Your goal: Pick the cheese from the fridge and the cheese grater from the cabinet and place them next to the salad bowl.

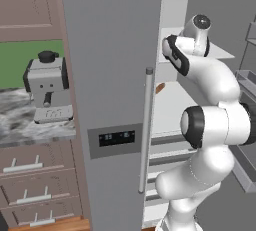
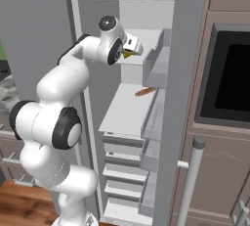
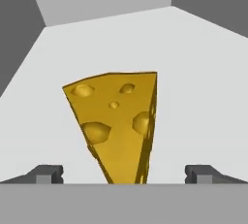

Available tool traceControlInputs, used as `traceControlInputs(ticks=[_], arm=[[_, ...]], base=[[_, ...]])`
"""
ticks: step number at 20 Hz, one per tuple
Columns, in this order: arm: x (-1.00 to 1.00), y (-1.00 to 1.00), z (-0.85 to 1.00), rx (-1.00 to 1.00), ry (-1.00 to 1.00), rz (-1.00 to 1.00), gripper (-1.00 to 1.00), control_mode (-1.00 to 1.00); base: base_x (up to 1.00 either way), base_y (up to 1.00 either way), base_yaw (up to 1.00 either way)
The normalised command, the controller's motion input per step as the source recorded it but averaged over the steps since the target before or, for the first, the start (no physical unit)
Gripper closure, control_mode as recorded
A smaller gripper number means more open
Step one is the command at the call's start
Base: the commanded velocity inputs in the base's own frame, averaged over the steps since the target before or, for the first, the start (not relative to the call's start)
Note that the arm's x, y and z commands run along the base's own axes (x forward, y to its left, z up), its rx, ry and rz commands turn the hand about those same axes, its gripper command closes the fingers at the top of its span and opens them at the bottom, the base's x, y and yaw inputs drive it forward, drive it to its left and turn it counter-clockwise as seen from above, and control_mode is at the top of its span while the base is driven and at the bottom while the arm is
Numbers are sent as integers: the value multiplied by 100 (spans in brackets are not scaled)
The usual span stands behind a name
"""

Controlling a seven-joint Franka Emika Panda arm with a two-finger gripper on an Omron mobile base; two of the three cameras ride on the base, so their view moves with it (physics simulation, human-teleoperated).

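Note:
The cheese [image 3: 116,121], a yellow-orange wedge with holes, lies on a pale shelf inside the open fridge [image 1: 115,75]. Its narrow tip points toward me. My gripper [image 3: 125,174] is open, and its two dark fingertips [image 3: 48,173] stand wide on either side of the wedge's tip without touching it. In the right base view the arm reaches into the upper shelf, where a yellow sliver of the cheese [image 2: 127,54] peeks out under the hand. The cheese grater and the salad bowl are out of view.
The fridge door with its long silver handle [image 1: 146,130] and dark display [image 1: 116,138] stands closed at my left. Door bins [image 2: 156,66] hang to the right. An orange-brown stick [image 2: 145,92] lies on the lower shelf. A coffee machine [image 1: 47,87] stands on the marble counter. An oven [image 2: 229,78] is at right.

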Motion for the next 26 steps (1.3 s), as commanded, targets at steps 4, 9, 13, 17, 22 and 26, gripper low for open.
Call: traceControlInputs(ticks=[4,9,13,17,22,26], arm=[[9,0,-13,0,-1,0,-100,-100],[33,-12,-15,0,-2,0,-100,-100],[100,-50,-34,0,3,-5,-100,-100],[39,-7,-7,0,1,0,100,-100],[1,0,0,0,0,0,100,-100],[0,0,-4,0,1,0,100,-100]], base=[[0,0,0],[0,0,0],[0,0,0],[0,0,0],[0,0,0],[0,0,0]])
